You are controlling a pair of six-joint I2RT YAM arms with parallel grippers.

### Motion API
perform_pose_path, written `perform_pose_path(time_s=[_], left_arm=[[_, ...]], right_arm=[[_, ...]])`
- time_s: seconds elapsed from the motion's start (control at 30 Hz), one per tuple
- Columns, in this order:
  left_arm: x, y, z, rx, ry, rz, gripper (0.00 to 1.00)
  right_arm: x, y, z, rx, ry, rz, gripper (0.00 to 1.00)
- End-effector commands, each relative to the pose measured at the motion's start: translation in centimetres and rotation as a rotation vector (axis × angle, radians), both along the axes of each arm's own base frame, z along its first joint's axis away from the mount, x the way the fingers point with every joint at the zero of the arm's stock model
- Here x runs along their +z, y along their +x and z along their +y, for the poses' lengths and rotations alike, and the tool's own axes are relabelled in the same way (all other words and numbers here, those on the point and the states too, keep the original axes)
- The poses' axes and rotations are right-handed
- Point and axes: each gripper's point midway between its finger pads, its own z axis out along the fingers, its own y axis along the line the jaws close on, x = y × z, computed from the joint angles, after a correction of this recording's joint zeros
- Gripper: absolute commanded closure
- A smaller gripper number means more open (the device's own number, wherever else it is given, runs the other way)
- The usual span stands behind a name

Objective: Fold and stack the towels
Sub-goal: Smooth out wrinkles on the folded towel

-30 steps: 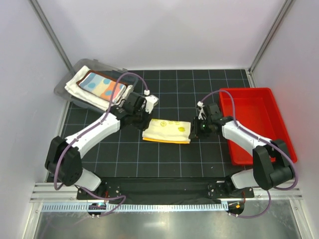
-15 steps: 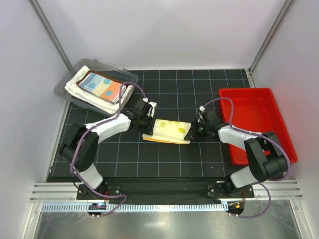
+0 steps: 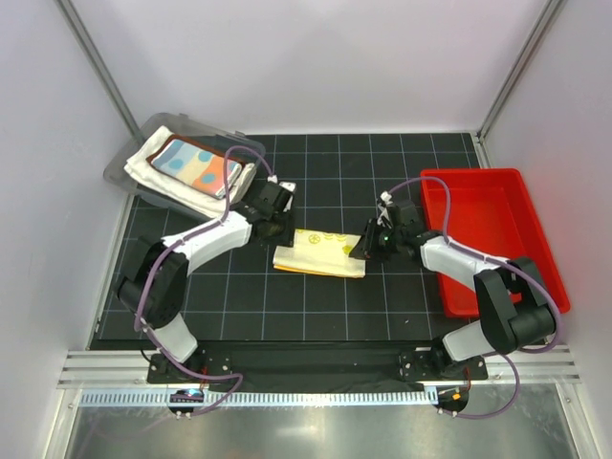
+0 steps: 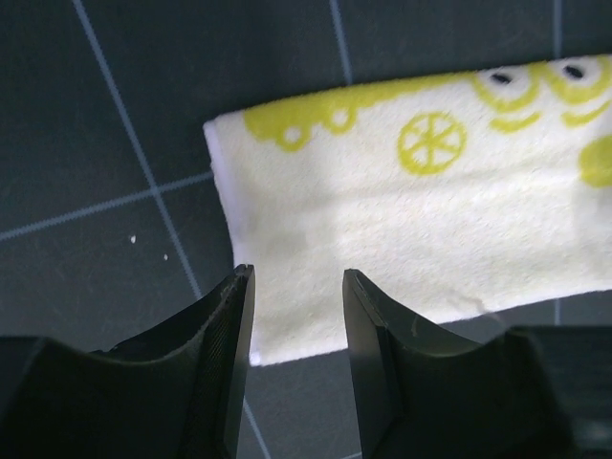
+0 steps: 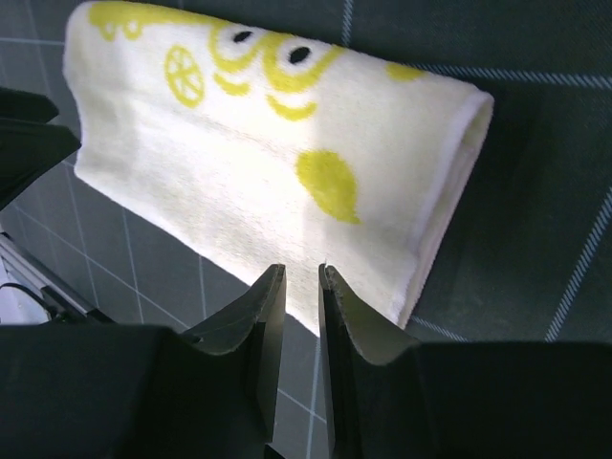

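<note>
Top view: yellow towel (image 3: pixel 320 254) lies folded on the mat (image 3: pixel 316 306). The left gripper (image 3: pixel 278 225) is at its left end and the right gripper (image 3: pixel 367 247) at its right. Red bin (image 3: pixel 497 287) and stacked towels (image 3: pixel 196 164) lie apart from it.
Left wrist: jaws part-way apart over the short edge, gripping nothing.
Right wrist: jaws nearly together at the long edge; whether they pinch it cannot be told.

Fuzzy terry-cloth yellow towel (image 3: pixel 320 253); glossy plastic red tray (image 3: pixel 478 175); matt black mat (image 3: pixel 325 172).

No lettering, label, brand or number is legible anywhere; the yellow towel (image 3: pixel 320 253) bears only printed lemon and eye-like shapes, no words.
</note>
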Motion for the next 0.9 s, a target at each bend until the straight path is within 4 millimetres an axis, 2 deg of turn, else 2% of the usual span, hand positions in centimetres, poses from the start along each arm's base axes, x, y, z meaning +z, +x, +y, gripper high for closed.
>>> perform_pose_path(time_s=[0.0, 0.03, 0.07, 0.17, 0.27, 0.37, 0.5, 0.53, 0.6, 0.67, 0.7, 0.73, 0.77, 0.83, 0.87], left_arm=[[0.9, 2.5, -2.2, 0.012, -0.068, -0.045, 0.54], [0.7, 3.3, -2.0, 0.027, -0.062, -0.048, 0.54], [-1.1, 3.5, -1.8, 0.037, -0.036, -0.01, 0.54], [-3.3, 4.6, -1.1, 0.063, -0.015, 0.035, 0.54], [-3.9, 5.2, 0.1, 0.091, 0.019, 0.029, 0.54], [-2.7, 5.9, 0.8, 0.107, 0.03, -0.01, 0.54], [0.7, 6.2, 0.4, 0.081, -0.003, -0.062, 0.53], [2.2, 6.2, 0.1, 0.074, -0.034, -0.08, 0.53], [3.8, 5.3, -0.6, 0.045, -0.084, -0.073, 0.53], [5.4, 3.2, -2.3, -0.026, -0.192, -0.04, 0.54], [5.4, 2.3, -2.6, -0.045, -0.211, -0.025, 0.54], [4.8, 0.5, -3.3, -0.084, -0.234, 0.013, 0.54], [5.2, -0.3, -3.5, -0.093, -0.256, 0.011, 0.54], [4.7, -2.1, -4.5, -0.12, -0.313, 0.053, 0.54], [3.4, -3.2, -4.4, -0.117, -0.328, 0.085, 0.54]], right_arm=[[2.1, 1.9, 1.6, 0.027, 0.072, -0.08, 0.73], [1.1, 2.1, 1.6, 0.034, 0.067, -0.086, 0.72], [0.4, 2.1, 1.4, 0.038, 0.056, -0.084, 0.72], [-1.8, 1.7, 0.7, 0.068, 0.016, -0.079, 0.73], [-3.1, 1.4, -0.2, 0.083, -0.038, -0.062, 0.75], [-2.8, 1.5, -0.7, 0.088, -0.075, -0.076, 0.76], [-0.9, 1.5, -0.5, 0.101, -0.058, -0.092, 0.76], [-0.2, 1.7, -0.3, 0.102, -0.051, -0.099, 0.76], [0.7, 1.8, 0.1, 0.106, -0.024, -0.098, 0.77], [1.9, 1.5, 1.1, 0.128, 0.036, -0.103, 0.78], [2.2, 1.3, 1.5, 0.125, 0.071, -0.089, 0.78], [2.4, 1.0, 2.0, 0.139, 0.106, -0.09, 0.78], [2.5, 0.7, 2.3, 0.146, 0.131, -0.079, 0.78], [2.7, -0.4, 2.9, 0.169, 0.192, -0.069, 0.78], [2.6, -0.8, 3.0, 0.177, 0.209, -0.064, 0.78]])
